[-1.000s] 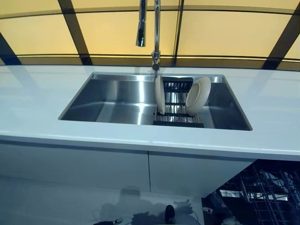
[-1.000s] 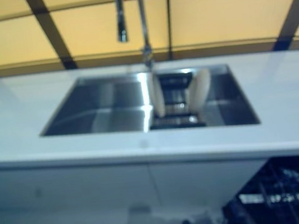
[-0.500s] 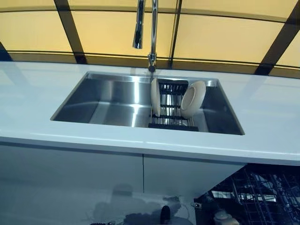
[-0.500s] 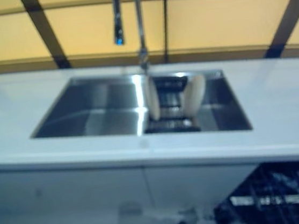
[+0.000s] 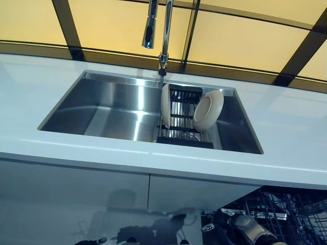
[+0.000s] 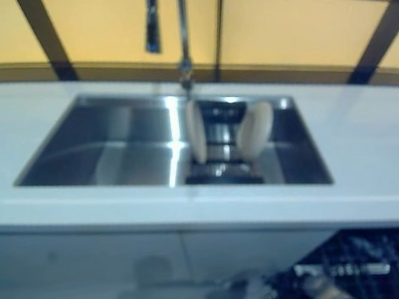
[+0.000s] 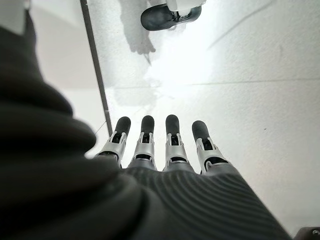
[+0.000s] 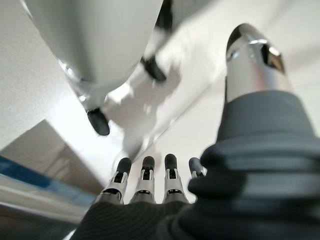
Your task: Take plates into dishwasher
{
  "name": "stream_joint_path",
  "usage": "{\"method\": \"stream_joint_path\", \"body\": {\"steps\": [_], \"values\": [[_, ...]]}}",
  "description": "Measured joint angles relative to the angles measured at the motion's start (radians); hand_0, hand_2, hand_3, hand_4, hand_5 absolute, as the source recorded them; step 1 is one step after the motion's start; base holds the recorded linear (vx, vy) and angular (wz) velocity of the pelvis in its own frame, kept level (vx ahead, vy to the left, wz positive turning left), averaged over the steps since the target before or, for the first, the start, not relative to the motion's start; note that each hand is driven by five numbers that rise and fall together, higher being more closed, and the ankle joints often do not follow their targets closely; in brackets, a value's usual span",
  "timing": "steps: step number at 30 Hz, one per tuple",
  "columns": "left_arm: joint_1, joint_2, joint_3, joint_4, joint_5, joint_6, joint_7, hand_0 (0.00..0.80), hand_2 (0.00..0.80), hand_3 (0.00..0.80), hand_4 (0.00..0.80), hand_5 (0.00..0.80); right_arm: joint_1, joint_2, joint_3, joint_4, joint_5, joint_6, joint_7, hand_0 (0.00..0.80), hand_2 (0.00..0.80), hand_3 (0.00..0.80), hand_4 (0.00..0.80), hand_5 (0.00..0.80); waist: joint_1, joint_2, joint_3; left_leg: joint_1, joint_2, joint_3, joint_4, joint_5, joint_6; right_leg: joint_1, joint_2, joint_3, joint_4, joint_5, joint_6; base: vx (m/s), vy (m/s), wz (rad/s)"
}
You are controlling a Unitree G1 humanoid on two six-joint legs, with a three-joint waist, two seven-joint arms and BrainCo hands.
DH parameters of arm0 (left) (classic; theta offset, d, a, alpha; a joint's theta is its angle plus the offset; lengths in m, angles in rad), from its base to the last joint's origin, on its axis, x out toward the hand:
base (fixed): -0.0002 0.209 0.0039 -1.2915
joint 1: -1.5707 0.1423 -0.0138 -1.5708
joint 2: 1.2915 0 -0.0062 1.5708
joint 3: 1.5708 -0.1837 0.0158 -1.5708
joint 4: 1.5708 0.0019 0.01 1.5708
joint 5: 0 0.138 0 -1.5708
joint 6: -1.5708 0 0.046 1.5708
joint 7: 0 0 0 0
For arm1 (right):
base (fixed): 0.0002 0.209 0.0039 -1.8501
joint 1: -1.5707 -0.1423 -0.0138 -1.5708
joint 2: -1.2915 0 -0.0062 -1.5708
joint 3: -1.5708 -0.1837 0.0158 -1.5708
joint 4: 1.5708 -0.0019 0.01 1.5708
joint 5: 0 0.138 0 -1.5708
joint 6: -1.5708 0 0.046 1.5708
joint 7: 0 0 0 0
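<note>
Nearest, at about 5 o'clock in the head view, the open dishwasher rack (image 5: 286, 209) shows under the white worktop (image 5: 286, 153). The right hand (image 8: 150, 187) and left hand (image 7: 165, 150) hang low over the floor (image 7: 260, 100), each with fingers straight and relaxed, holding nothing. Farther, toward 12 o'clock, the steel sink (image 5: 102, 109) holds a dark drying rack (image 5: 184, 125) with two cream plates on edge: one upright plate (image 5: 165, 106) and one tilted plate (image 5: 208, 110). Beyond stands the faucet (image 5: 164, 30).
</note>
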Motion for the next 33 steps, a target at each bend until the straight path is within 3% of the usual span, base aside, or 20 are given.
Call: {"method": "stream_joint_path", "body": {"steps": [3, 6, 8, 12, 16, 19, 21, 22, 26, 30, 33], "values": [[-0.002, 0.012, 0.019, -0.001, 0.000, 0.000, -0.017, 0.000, 0.000, 0.000, 0.000, 0.000, -0.002, -0.067, 0.020, -0.217, 0.059, 0.068, 0.153, 0.000, 0.000, 0.000, 0.000, 0.000, -0.005, -0.016, -0.007, 0.020, 0.001, 0.006, -0.027, 0.009, -0.001, 0.008, 0.002, 0.002, -0.010, 0.001, 0.001, 0.016, -0.015, -0.06], [-0.008, 0.024, 0.041, 0.001, 0.001, -0.012, -0.026, 0.000, 0.000, 0.000, 0.000, 0.000, -0.016, -0.168, 0.016, -0.509, 0.235, 0.169, 0.328, 0.000, 0.000, 0.000, 0.000, 0.000, -0.015, -0.032, -0.011, 0.031, 0.002, 0.028, -0.029, 0.007, -0.003, 0.011, 0.002, 0.007, -0.010, 0.002, 0.002, 0.012, -0.005, -0.11], [-0.001, 0.028, 0.060, 0.004, 0.001, -0.024, -0.026, 0.000, 0.000, 0.000, 0.000, 0.000, -0.040, -0.193, 0.010, -0.598, 0.327, 0.197, 0.393, 0.000, 0.000, 0.000, 0.000, 0.000, -0.032, -0.035, -0.009, 0.032, 0.004, 0.031, -0.033, 0.007, -0.003, 0.011, 0.003, 0.007, -0.010, 0.005, 0.000, 0.013, -0.019, -0.08], [0.002, 0.028, 0.061, 0.036, 0.011, -0.043, -0.027, 0.000, 0.000, 0.000, 0.000, 0.000, -0.098, -0.199, -0.097, -0.709, 0.646, 0.360, 0.515, 0.000, 0.000, 0.000, 0.000, 0.000, -0.035, -0.042, -0.010, 0.030, 0.010, 0.051, -0.034, 0.004, -0.005, 0.003, 0.005, 0.011, -0.011, 0.012, 0.003, 0.038, -0.012, -0.14], [0.003, 0.027, 0.061, 0.056, 0.040, -0.061, -0.028, 0.000, 0.000, 0.000, 0.000, 0.000, -0.183, -0.185, -0.135, -0.715, 0.913, 0.512, 0.527, 0.000, 0.000, 0.000, 0.000, 0.000, -0.033, -0.037, -0.008, 0.031, 0.011, 0.055, -0.033, 0.004, -0.006, 0.002, 0.007, 0.010, -0.013, 0.015, 0.001, 0.044, -0.001, -0.03], [0.006, 0.025, 0.059, 0.079, 0.040, -0.081, -0.028, 0.000, 0.000, 0.000, 0.000, 0.000, -0.235, -0.174, -0.157, -0.768, 1.140, 0.560, 0.458, 0.000, 0.000, 0.000, 0.000, 0.000, -0.031, -0.031, -0.005, 0.035, 0.010, 0.054, -0.028, 0.006, -0.006, 0.004, 0.007, 0.009, -0.018, 0.018, -0.003, 0.038, 0.000, 0.01], [0.014, 0.018, 0.057, 0.091, 0.041, -0.084, -0.029, 0.000, 0.000, 0.000, 0.000, 0.000, -0.284, -0.139, -0.182, -0.798, 1.262, 0.559, 0.385, 0.000, 0.000, 0.000, 0.000, 0.000, -0.033, -0.027, -0.004, 0.042, 0.009, 0.055, -0.028, 0.006, -0.006, 0.011, 0.007, 0.009, -0.021, 0.019, -0.004, 0.036, 0.012, -0.01], [0.013, 0.010, 0.057, 0.094, 0.042, -0.090, -0.032, 0.000, 0.000, 0.000, 0.000, 0.000, -0.340, -0.113, -0.212, -0.820, 1.375, 0.545, 0.289, 0.000, 0.000, 0.000, 0.000, 0.000, -0.031, -0.017, -0.002, 0.045, 0.009, 0.054, -0.028, 0.006, -0.006, 0.015, 0.007, 0.007, -0.021, 0.019, -0.004, 0.042, 0.020, 0.00], [0.015, -0.009, 0.056, 0.094, 0.081, -0.108, -0.032, 0.000, 0.000, 0.000, 0.000, 0.000, -0.461, -0.103, -0.290, -0.785, 1.552, 0.414, 0.017, 0.000, 0.000, 0.000, 0.000, 0.000, -0.026, -0.009, -0.012, 0.053, 0.008, 0.051, -0.029, 0.006, -0.006, 0.025, 0.006, 0.006, -0.021, 0.019, -0.004, 0.039, 0.024, 0.03], [0.021, -0.022, 0.054, 0.095, 0.080, -0.107, -0.031, 0.000, 0.000, 0.000, 0.000, 0.000, -0.548, -0.162, -0.410, -0.574, 1.544, 0.236, -0.234, 0.000, 0.000, 0.000, 0.000, 0.000, -0.029, -0.002, -0.031, 0.061, 0.006, 0.055, -0.030, 0.006, -0.006, 0.030, 0.005, 0.009, -0.021, 0.019, -0.004, 0.043, 0.042, -0.03], [0.015, -0.028, 0.040, 0.090, 0.074, -0.106, -0.029, 0.000, 0.000, 0.000, 0.000, 0.000, -0.589, -0.280, -0.434, -0.427, 1.442, 0.150, -0.365, 0.000, 0.000, 0.000, 0.000, 0.000, -0.033, 0.005, -0.057, 0.063, 0.006, 0.059, -0.033, 0.005, -0.005, 0.030, 0.006, 0.013, -0.021, 0.019, -0.003, 0.054, 0.038, -0.04]]}}
